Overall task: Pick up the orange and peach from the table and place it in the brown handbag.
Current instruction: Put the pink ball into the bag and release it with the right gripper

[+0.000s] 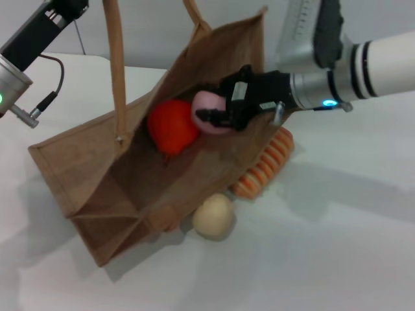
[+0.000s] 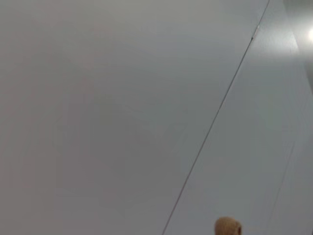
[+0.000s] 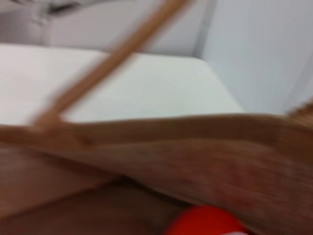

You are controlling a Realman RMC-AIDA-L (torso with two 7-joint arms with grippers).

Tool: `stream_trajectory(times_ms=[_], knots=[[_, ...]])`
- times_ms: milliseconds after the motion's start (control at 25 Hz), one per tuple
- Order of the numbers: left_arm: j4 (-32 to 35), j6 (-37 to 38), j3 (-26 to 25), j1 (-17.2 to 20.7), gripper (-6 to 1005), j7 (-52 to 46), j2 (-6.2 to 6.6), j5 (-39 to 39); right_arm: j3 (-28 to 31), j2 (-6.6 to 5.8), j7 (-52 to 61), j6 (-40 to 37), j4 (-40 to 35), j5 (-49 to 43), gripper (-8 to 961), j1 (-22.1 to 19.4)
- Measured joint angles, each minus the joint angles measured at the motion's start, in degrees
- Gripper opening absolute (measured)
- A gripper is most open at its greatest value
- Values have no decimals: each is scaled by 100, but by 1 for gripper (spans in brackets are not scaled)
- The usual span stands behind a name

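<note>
Peach drop into bag, orange already in.

Right gripper [image 1: 217,115] inside the brown handbag [image 1: 84,188] mouth, fingers closed around the peach [image 1: 209,110], touching the orange [image 1: 171,126] resting on the bag's inner wall. Left gripper up at the far left, apparently holding a strap; fingers can't be read. Risk: bag tilted, so fruit could roll back out on release; withdrawing could snag the rim.

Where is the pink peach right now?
In the head view, the peach is inside the brown handbag, held by the right end effector, touching the orange on its left.
</note>
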Motion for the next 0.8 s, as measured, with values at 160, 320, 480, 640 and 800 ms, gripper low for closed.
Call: stream_trajectory(times_ms=[160,320,480,640,800], knots=[[0,-8,0,-44,195,-6,0,21,8,26,-98,1196,444,151,399,263],[0,-15,-1,-53,196,-7,2,24,8,30,-729,1675,684,702,397,294],[0,-7,-12,-30,198,-12,3,24,13,30,-1573,1638,884,1372,402,241],[1,16,-18,-23,199,-15,3,24,13,30,-1986,1581,920,1665,428,124],[1,21,-43,-8,200,-13,1,22,13,26,-2403,1319,943,1997,469,-42]])
